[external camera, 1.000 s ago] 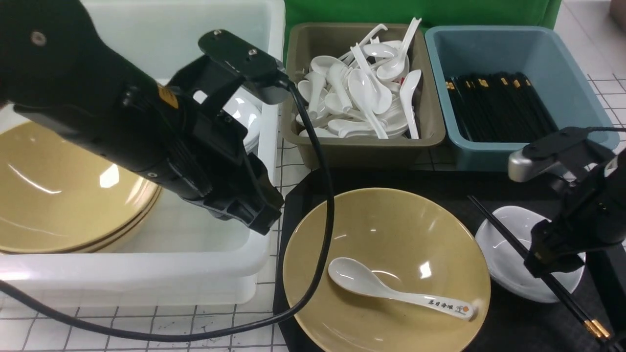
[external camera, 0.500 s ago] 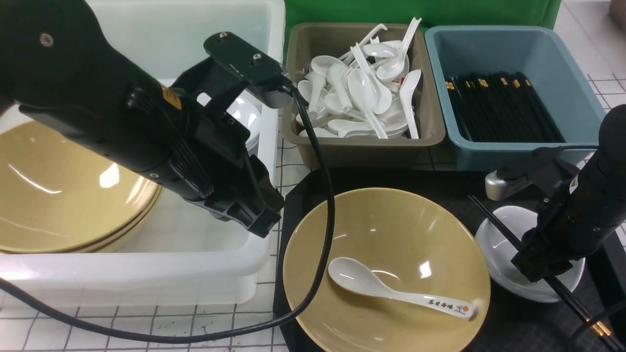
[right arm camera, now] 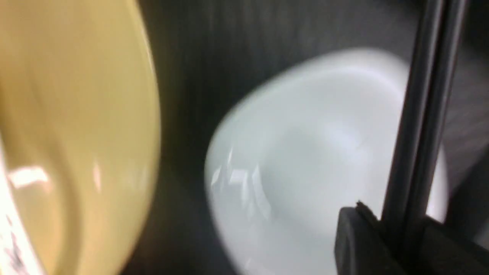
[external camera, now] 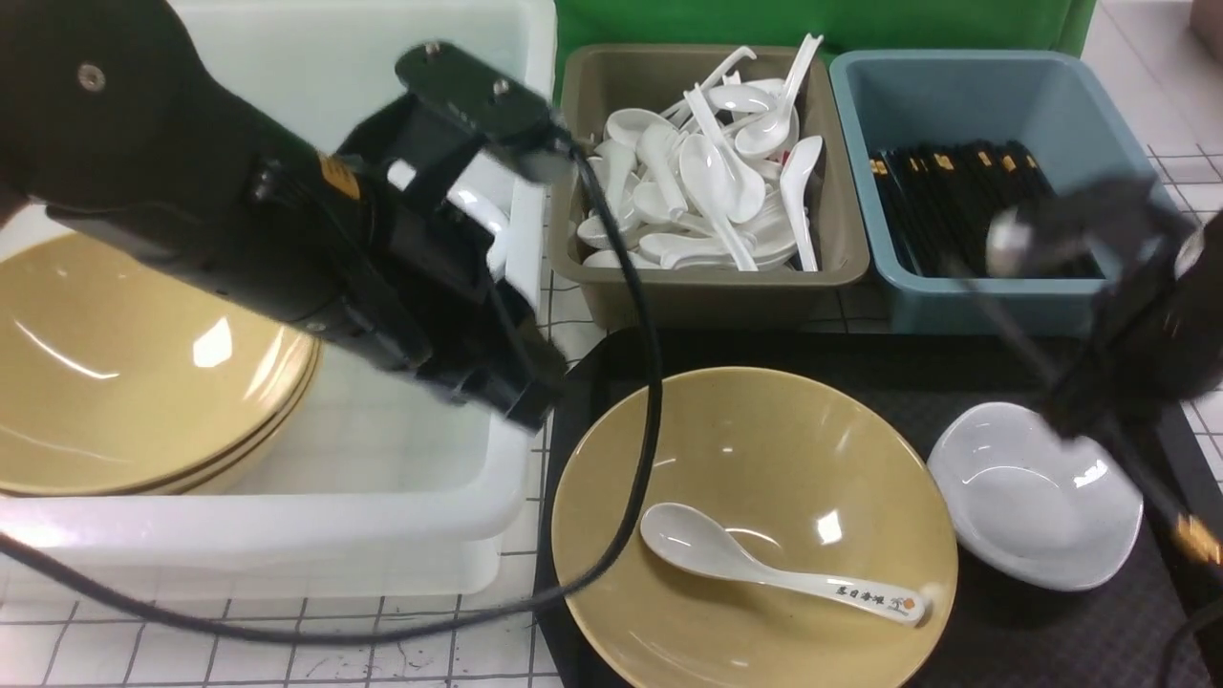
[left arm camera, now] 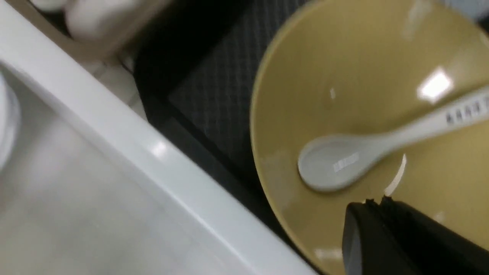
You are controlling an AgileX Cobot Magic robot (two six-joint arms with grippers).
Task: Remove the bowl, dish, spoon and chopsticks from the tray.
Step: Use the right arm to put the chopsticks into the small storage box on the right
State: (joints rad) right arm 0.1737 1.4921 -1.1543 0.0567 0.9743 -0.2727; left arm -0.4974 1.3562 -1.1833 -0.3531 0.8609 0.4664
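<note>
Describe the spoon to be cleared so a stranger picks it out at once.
Find the big black tray; on it sits a mustard-tan bowl. The spoon lies inside that bowl. Unlike the plain white spoons piled in the brown bin behind, its handle end carries dark characters and an orange mark.

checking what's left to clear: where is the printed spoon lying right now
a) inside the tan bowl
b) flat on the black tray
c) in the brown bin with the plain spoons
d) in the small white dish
a: the spoon lies inside the bowl, scoop near the middle and printed handle end reaching toward the rim.
</note>
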